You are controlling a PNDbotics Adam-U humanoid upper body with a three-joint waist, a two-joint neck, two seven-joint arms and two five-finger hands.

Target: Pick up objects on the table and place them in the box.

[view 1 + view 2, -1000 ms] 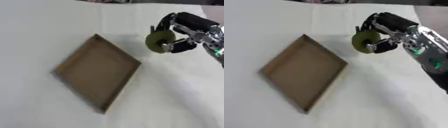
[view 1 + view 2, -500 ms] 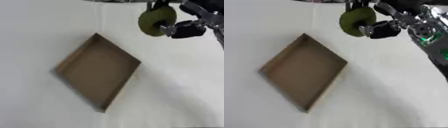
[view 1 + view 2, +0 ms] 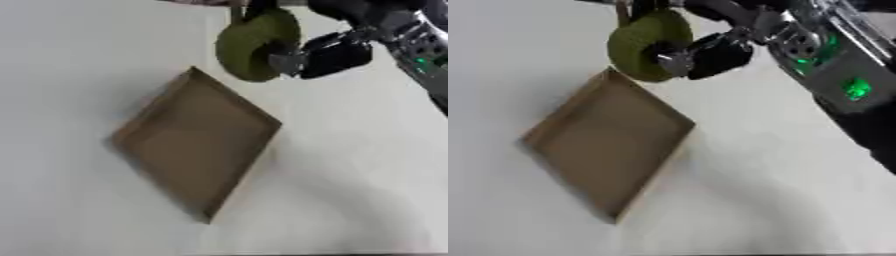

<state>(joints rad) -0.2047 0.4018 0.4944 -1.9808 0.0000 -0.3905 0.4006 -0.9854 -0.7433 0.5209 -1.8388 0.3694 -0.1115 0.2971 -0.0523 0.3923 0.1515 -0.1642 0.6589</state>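
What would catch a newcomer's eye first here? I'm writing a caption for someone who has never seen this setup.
The right hand at the top, gripping a round olive-green object in the air above the far corner of the box. Next comes that shallow brown cardboard box, turned like a diamond in the middle of the white table, with nothing visible inside. Green lights glow on the arm in the right eye view.

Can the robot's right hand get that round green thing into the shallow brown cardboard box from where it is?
Probably yes. The right hand holds the round green object in the air near the far corner of the shallow brown cardboard box, which lies open and empty, nothing between them.
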